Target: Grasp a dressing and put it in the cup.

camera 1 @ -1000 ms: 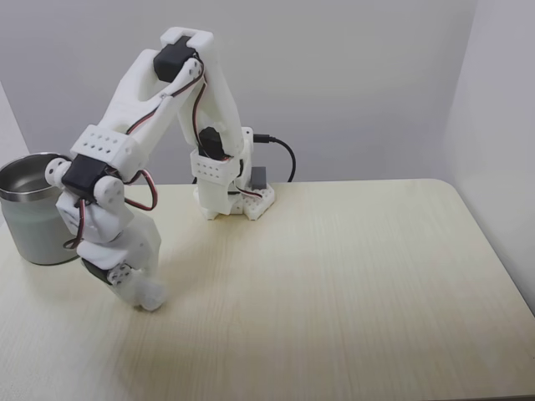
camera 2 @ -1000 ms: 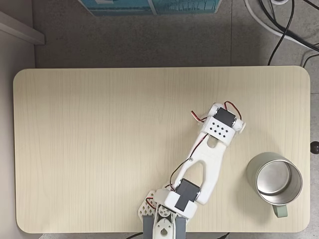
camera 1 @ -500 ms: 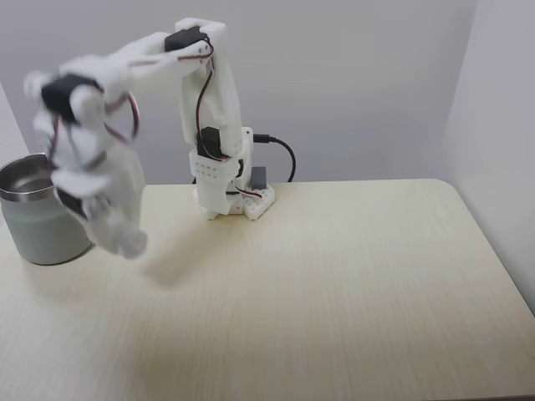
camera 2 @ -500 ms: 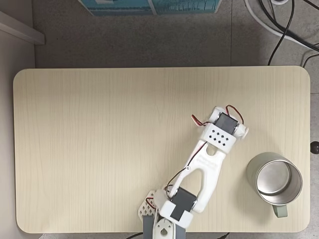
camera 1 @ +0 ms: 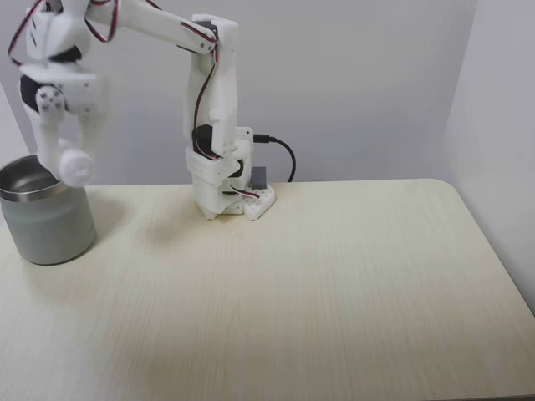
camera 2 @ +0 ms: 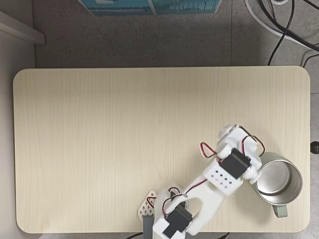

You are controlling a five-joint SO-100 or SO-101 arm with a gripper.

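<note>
The cup, grey-green with a steel rim, stands at the table's left edge in a fixed view. In the top-down fixed view the cup sits near the right edge, steel inside showing. My gripper hangs in the air pointing down, just above the cup's right rim, shut on the dressing, a small white roll seen end-on. From above, my wrist overlaps the cup's left rim and hides the fingers and the roll.
The arm's base stands at the table's back edge with a black cable behind it. A grey wall rises close behind the table. Beyond the far edge lie a blue box and floor cables.
The arm rose from the tabletop and swung toward the cup, carrying the white roll from table level up to above the cup's rim.
</note>
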